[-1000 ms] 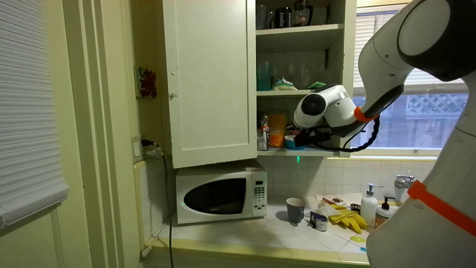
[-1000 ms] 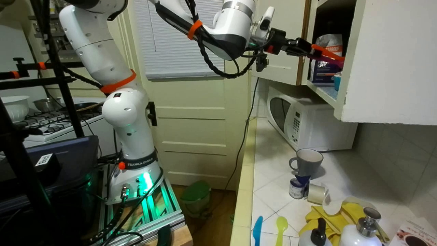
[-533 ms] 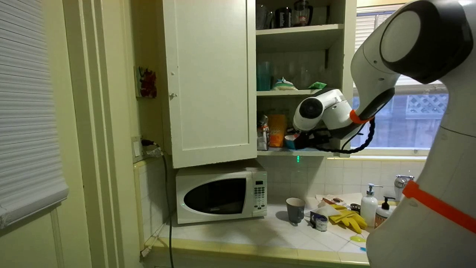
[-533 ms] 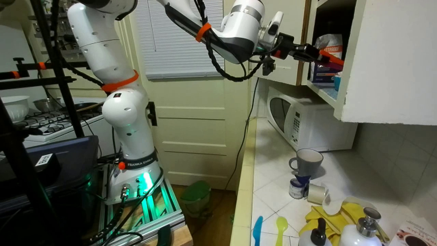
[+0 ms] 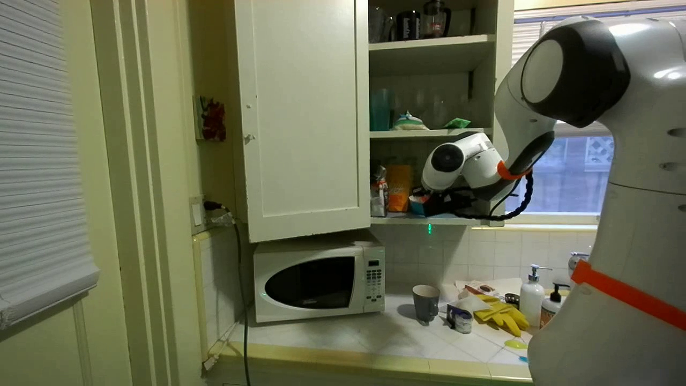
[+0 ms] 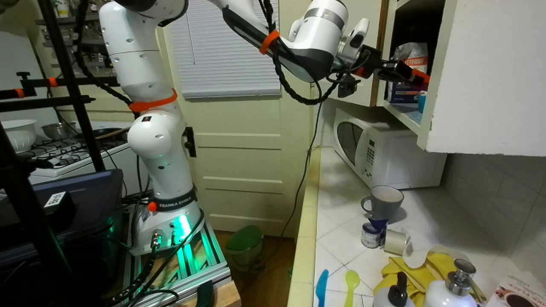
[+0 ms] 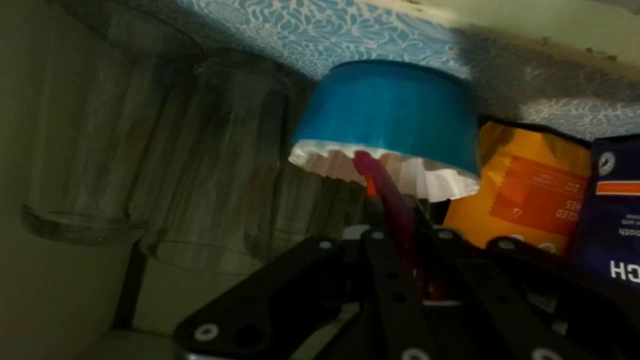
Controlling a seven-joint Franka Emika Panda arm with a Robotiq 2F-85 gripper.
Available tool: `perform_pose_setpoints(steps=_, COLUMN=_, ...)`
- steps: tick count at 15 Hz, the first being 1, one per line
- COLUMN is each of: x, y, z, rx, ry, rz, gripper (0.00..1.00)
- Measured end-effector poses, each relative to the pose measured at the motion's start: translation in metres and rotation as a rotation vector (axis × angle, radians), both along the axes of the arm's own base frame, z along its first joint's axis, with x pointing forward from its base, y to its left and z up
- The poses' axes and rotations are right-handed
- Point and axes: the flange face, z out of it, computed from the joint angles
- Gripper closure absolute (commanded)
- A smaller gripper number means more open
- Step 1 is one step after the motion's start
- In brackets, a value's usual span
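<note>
While my wrist view is dim, I can make out the gripper pinched on a magenta utensil, an orange piece just beside it. Its magenta tip overlaps the mouth of a blue bowl, pleated white inside; can't tell if they touch. Bowl's on the patterned cabinet shelf, clear glasses one side, orange bag the other. Below, grey mug on the counter, near the microwave.

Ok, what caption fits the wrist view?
Gripper holding a slim pink thing at the mouth of a frilly blue bowl.
</note>
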Motion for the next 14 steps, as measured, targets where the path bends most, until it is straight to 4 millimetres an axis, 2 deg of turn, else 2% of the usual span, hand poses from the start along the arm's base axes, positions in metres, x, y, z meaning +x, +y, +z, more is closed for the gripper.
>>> perform_pose_setpoints(steps=1, x=0.003, y=-0.002, z=-0.002, rx=0.002, ry=0.004, rz=0.003, gripper=0.66)
perform_pose_setpoints(steps=3, x=0.009, y=-0.004, z=-0.003, rx=0.005, ry=0.008, rz=0.01, gripper=0.58)
perform_pose_setpoints(steps=10, x=0.02, y=-0.005, z=-0.004, rx=0.0, ry=0.009, rz=0.022, gripper=0.05)
perform_pose_setpoints(steps=11, x=0.02, y=-0.003, z=-0.002, rx=0.0, ry=0.008, rz=0.026, gripper=0.0)
perform_pose_setpoints(steps=14, x=0.019, y=0.005, z=-0.002, rx=0.012, ry=0.009, rz=0.051, gripper=0.0)
